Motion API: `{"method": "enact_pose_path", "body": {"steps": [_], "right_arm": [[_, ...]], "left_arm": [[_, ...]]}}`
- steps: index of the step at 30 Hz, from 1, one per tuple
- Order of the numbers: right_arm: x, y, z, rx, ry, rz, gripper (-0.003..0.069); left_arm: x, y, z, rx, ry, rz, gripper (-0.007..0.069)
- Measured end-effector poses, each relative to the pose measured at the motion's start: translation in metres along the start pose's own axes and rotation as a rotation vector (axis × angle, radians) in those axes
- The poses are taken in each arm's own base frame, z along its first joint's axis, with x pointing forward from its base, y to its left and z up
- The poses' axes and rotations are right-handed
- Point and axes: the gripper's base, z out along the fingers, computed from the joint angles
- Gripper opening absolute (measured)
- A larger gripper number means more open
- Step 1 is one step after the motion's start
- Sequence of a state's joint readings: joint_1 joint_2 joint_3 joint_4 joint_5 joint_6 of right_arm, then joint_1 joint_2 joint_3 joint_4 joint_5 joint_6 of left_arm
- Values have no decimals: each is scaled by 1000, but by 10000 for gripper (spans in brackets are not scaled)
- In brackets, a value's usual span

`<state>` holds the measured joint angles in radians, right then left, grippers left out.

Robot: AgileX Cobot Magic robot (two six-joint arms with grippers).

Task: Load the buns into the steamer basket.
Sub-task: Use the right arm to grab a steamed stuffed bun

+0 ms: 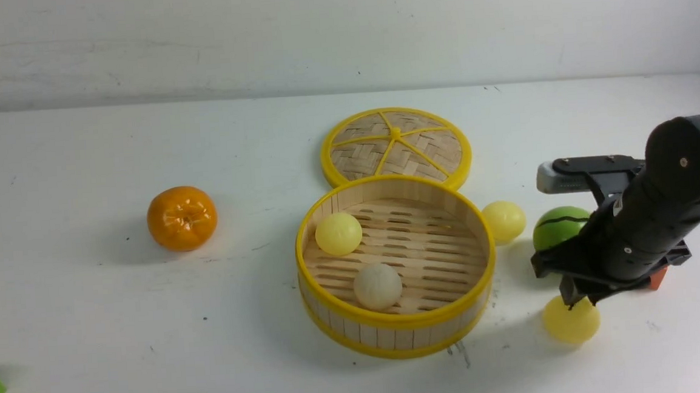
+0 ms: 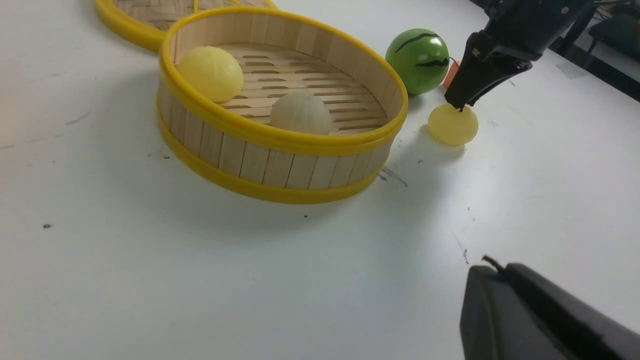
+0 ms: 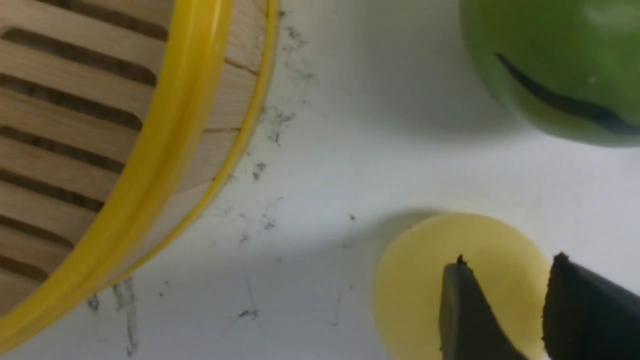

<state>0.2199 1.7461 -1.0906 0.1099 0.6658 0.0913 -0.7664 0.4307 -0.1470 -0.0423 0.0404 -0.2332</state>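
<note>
The white table (image 1: 91,334) filled most of my feed. At its middle sat the steamer basket (image 1: 395,333), round and shallow, with a wall of pale bamboo staves, a slatted wooden floor and yellow bands at top and bottom. The woven lid (image 1: 395,148) lay flat just beyond the basket's far side.

The right gripper (image 1: 575,300) pointed down over the near-right part of the table. Its jaws were parted a little and gripped nothing. The left gripper (image 2: 487,280) showed only as a dark edge in its own camera, and it was closed.

The tangerine (image 1: 182,218) stood alone, well to the left of the basket. The watermelon ball (image 1: 558,223) sat to the basket's right, partly hidden behind the right gripper.

All four buns looked smooth and round.
- **In the basket:** a pale yellow bun (image 1: 338,233) lay at the far left of the floor by the wall, and a beige-white bun (image 1: 378,286) lay toward the near side.
- **On the table:** a second yellow bun (image 1: 503,220) rested just beside the basket's right wall. The last yellow bun (image 1: 570,324) lay under the right gripper's tips, on the near side of the watermelon ball. I could not tell whether the tips touched it.
</note>
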Motion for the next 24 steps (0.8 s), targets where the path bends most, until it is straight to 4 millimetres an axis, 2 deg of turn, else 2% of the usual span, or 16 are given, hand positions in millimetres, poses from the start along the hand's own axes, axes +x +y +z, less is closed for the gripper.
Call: {"method": "enact_pose_path", "body": {"steps": [10,18,24], "right_arm": [[1,-1,9,4,25,9,239],[-7,2,-8,-6,-3,6,239],[-5,2,-3,-10,21,16,239]], "left_arm": [[0,0,0,0,0,0,12],[0,0,0,0,0,0,20],[0,0,0,0,0,-2,21]]}}
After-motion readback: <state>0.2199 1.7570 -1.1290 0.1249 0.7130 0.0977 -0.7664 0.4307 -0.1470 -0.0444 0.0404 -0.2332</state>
